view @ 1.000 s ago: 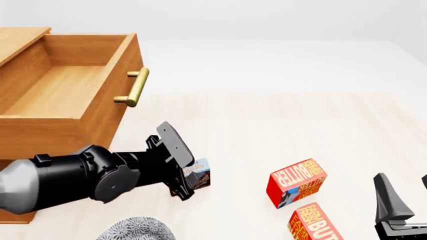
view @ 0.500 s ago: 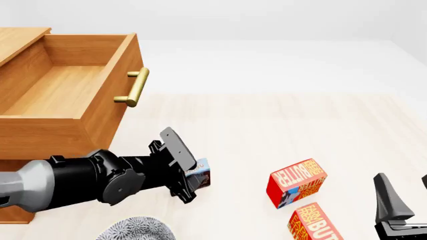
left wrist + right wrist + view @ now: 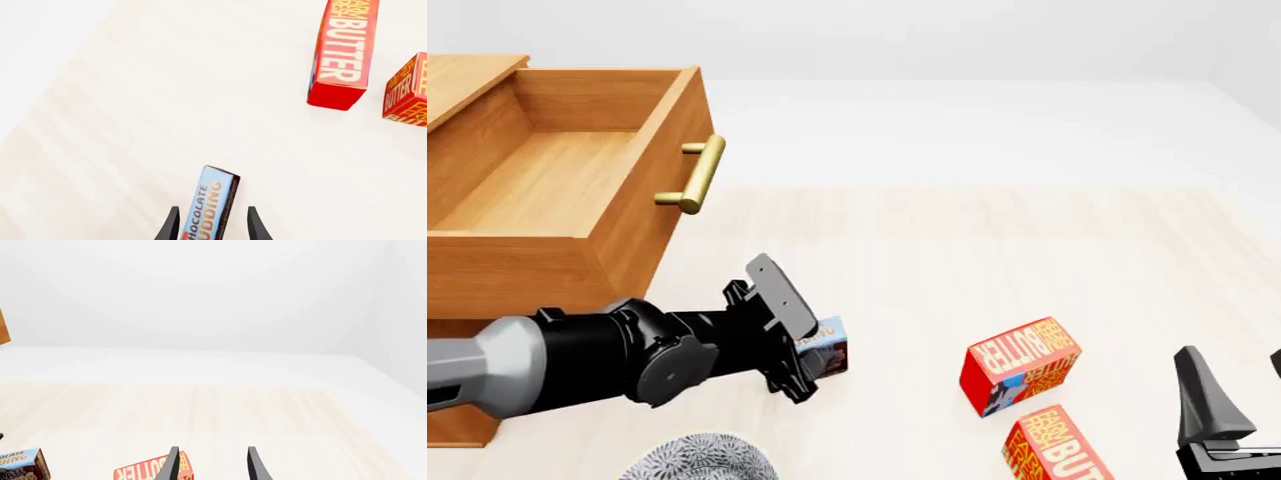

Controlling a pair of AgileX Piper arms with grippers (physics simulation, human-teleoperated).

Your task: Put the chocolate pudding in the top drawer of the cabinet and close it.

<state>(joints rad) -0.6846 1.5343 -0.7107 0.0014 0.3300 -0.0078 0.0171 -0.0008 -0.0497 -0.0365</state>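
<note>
Left pincer (image 3: 810,357) level, straddling chocolate pudding (image 3: 825,347) (upright)

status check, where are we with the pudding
Left gripper straddling chocolate pudding, grip unconfirmed. Right gripper open, idle. Top drawer open, nothing inside. Butter boxes off to the right.

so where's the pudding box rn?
Front view, lower centre-left: chocolate pudding on the table between the left gripper fingers, left of the butter boxes.

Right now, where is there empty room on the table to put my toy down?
The widest bare patch lies beyond the butter boxes, right of the top drawer. It is crowded near the front, around the left claw, the chocolate pudding and the grey bowl.
</note>
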